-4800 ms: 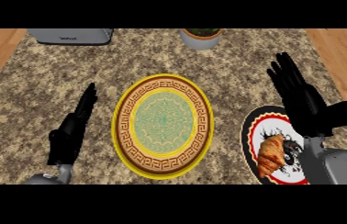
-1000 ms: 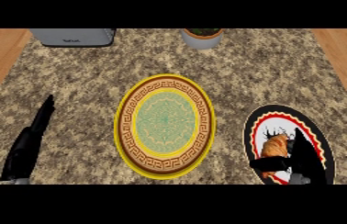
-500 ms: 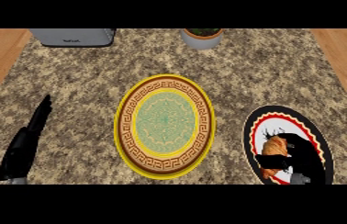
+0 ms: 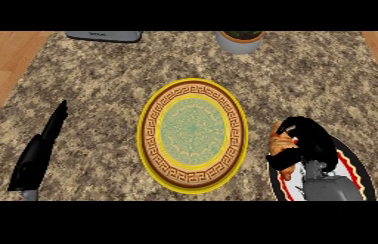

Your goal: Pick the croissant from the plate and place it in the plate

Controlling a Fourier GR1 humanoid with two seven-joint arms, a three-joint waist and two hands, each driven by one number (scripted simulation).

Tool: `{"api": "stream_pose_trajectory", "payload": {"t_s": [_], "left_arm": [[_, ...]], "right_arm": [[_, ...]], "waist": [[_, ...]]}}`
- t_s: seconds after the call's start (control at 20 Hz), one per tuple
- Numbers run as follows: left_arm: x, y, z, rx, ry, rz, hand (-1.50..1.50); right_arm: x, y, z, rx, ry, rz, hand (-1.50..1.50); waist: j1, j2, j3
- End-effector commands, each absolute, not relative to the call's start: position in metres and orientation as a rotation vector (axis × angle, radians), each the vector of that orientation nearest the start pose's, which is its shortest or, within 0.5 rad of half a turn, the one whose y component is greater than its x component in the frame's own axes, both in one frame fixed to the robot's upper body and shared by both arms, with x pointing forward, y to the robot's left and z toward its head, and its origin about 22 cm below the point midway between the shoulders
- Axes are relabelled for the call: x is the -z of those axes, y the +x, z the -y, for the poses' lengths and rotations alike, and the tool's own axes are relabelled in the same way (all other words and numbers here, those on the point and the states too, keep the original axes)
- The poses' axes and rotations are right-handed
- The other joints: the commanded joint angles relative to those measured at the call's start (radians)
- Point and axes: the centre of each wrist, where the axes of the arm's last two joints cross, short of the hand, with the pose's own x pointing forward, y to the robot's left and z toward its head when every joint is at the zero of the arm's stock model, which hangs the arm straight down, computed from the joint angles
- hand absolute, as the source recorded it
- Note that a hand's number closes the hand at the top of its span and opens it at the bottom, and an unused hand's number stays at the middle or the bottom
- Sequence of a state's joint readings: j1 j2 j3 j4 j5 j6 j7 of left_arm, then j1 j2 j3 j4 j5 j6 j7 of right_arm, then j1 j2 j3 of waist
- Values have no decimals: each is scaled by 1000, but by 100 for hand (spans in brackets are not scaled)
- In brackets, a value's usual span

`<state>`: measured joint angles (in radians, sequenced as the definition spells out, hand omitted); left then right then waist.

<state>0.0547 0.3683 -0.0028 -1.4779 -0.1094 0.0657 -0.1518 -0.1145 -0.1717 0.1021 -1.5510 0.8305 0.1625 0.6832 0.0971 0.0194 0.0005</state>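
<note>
Head view, lower right of the frame: the right hand [image 4: 316,143] has its fingers [image 4: 285,161] curled round the croissant [image 4: 280,144], at the black plate's [image 4: 356,164] left rim. Lower left: the left hand [image 4: 37,158] rests, fingers straight.

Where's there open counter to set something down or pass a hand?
Widest bare stretch: between the yellow plate and the grey appliance and plant pot. A narrower strip lies between the left robot hand and that plate. Crowded at right, where the right robot hand curls round the croissant over the black plate.
</note>
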Motion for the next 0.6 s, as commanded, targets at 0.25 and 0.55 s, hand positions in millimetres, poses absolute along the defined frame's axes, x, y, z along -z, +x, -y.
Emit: {"api": "stream_pose_trajectory", "payload": {"t_s": [0.25,0.55], "left_arm": [[-9,244,-313,389,382,1598,0],[-3,245,-308,366,380,1578,0]], "right_arm": [[-102,325,251,-1332,-732,1312,150],[-135,364,291,-1316,-705,1659,150]], "waist": [[45,21,7],[12,21,7]]}}
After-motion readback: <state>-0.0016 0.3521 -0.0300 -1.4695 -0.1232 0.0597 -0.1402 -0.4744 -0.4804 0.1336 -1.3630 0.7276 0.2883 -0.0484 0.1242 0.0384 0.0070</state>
